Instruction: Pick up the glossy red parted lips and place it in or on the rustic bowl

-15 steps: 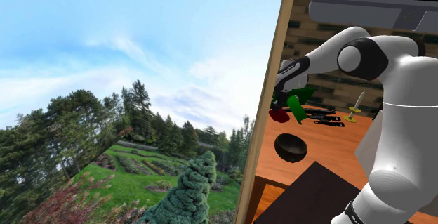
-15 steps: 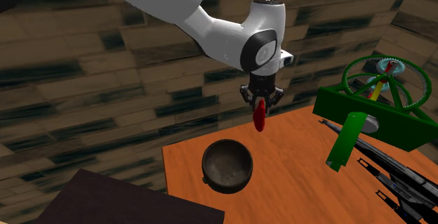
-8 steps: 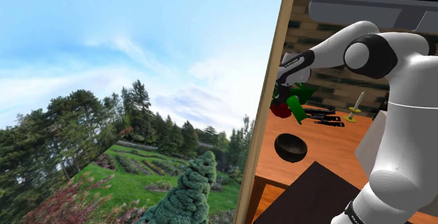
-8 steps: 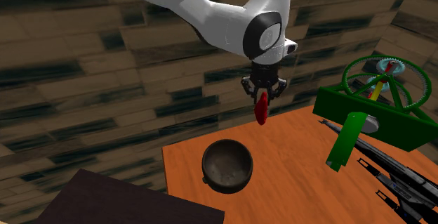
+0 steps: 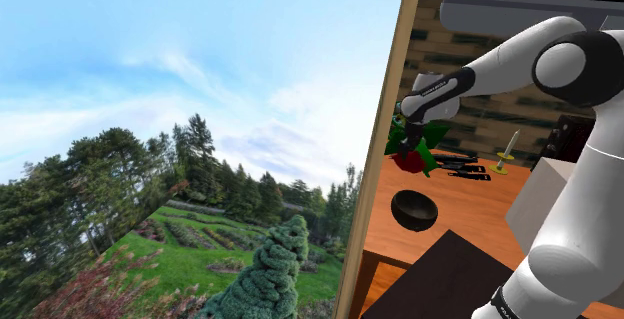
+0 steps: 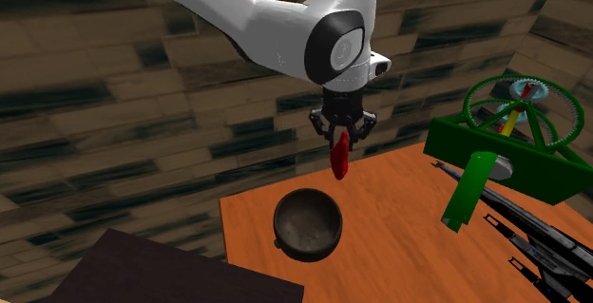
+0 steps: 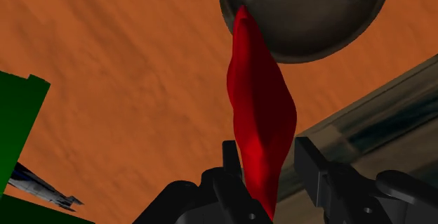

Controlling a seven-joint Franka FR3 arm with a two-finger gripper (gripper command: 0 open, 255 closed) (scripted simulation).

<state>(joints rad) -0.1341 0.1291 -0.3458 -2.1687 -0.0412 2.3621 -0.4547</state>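
Observation:
The glossy red lips (image 6: pixel 339 155) hang in the air, clasped by my black gripper (image 6: pixel 341 132), which is shut on their upper end. In the wrist view the red lips (image 7: pixel 260 128) stretch away from between the two fingers (image 7: pixel 314 163), and their far tip overlaps the rim of the dark rustic bowl (image 7: pixel 306 13). The bowl (image 6: pixel 307 223) stands on the orange wooden table (image 6: pixel 399 254), below the gripper and a little toward the second exterior view's left. In the shoulder view the lips (image 5: pixel 408 160) hang above and behind the bowl (image 5: pixel 413 210).
A green geared contraption (image 6: pixel 504 142) stands at the table's back right in the second exterior view, with a dark gun-like model (image 6: pixel 532 237) beside it. A dark mat (image 6: pixel 162 277) lies at the near left. A brick-patterned wall (image 6: pixel 143 111) rises behind the table.
The arm has swung the held lips toward the second exterior view's left, closer to above the bowl. The grip has not changed.

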